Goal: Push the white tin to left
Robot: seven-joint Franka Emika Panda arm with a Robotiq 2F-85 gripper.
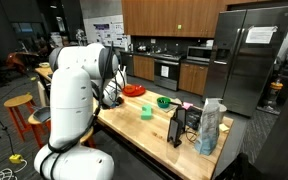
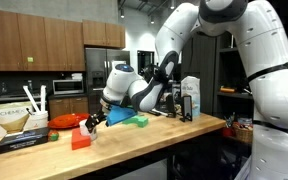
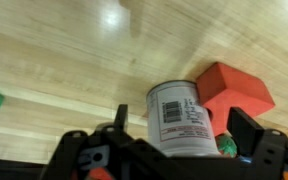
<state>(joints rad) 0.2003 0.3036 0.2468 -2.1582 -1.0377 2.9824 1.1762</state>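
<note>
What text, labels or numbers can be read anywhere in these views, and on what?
"CHEMEX": on the box at the counter's end in an exterior view; small, so only a likely reading.
white tin: barcode and print on its label, too blurred to read.
fridge papers and wall poster: too small to read.

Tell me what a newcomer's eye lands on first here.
The big white robot arm fills both exterior views, bent over a wooden counter in a kitchen. In the wrist view, the white tin with its barcode label stands between the fingers of the open gripper, a red block beside it.
</note>
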